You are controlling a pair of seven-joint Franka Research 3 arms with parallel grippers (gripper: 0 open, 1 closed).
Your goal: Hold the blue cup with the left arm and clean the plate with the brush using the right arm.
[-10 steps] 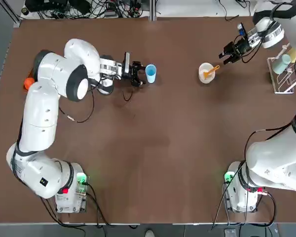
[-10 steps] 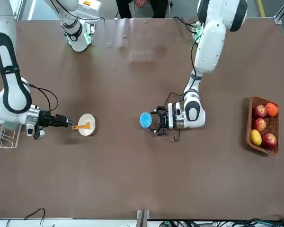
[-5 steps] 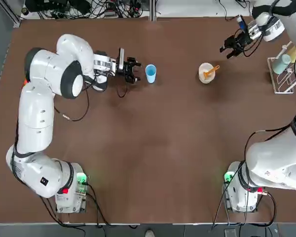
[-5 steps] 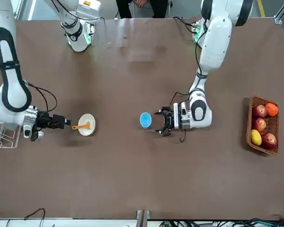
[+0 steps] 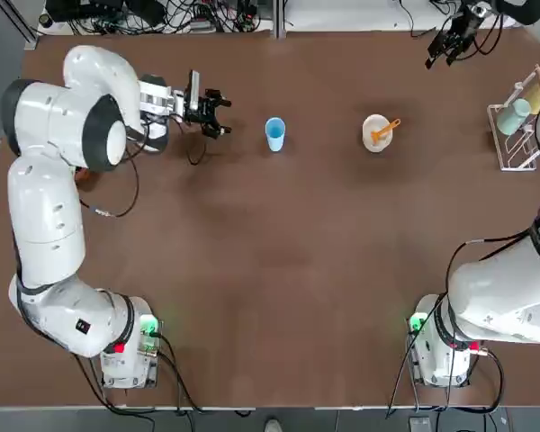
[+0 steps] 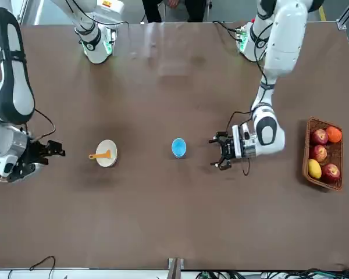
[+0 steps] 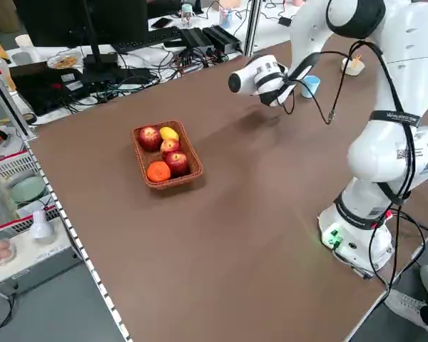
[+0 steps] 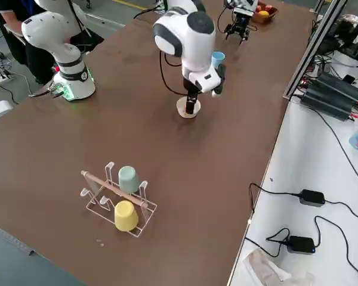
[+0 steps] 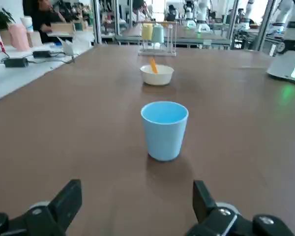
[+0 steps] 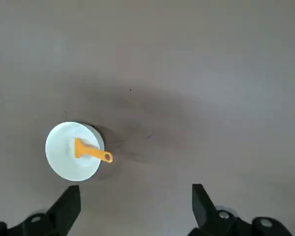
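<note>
- Pulling back from where it was a second ago, my left end effector (image 5: 218,113) now sits well apart from the blue cup (image 5: 275,133), fingers spread and holding nothing.
- Earlier it was just beside the cup; the cup itself has not moved and stands upright on the bench (image 5: 279,270), between my two end effectors.
- My right end effector (image 5: 443,48) has also withdrawn, still near the plate (image 5: 373,135) but raised higher above the bench, fingers spread and empty.
- The brush (image 5: 386,130) lies in the small white plate as before, its handle sticking out over the rim.
- My left forearm lies low and level, the end effector pointing sideways at the cup; the wrist view shows the cup (image 9: 164,129) straight ahead between my fingers (image 9: 64,204).
- My right wrist looks straight down at the plate (image 10: 71,155) and brush (image 10: 92,152).
- No readable writing on any of these things.
</note>
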